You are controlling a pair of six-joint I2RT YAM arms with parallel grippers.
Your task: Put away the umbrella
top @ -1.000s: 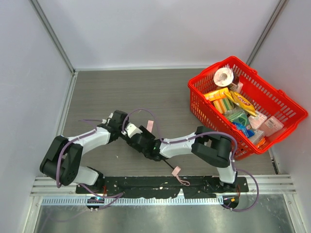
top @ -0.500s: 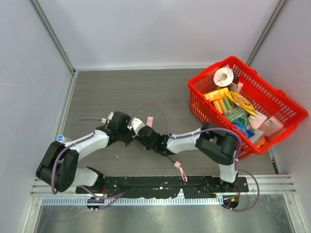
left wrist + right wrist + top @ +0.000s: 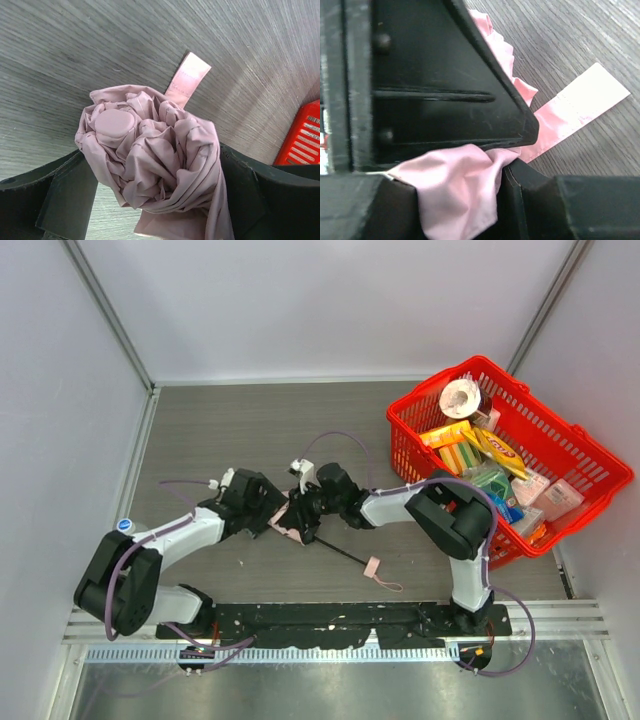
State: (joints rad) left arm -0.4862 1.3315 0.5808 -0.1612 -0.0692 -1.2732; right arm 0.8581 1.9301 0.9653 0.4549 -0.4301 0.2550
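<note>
Fabric of the umbrella looks soft, light and slippery, bunched on the table left of the red basket. The right end effector pinches a fold; the left end effector gapes wide around the canopy. The stiff black shaft should give a surer hold.

We find both arms stretched low and forward, elbows bent, their wrists meeting nose to nose left of centre. The left pincer stands with jaws spread wide. The right pincer holds its jaws close together, pinching a fold of the umbrella.
</note>
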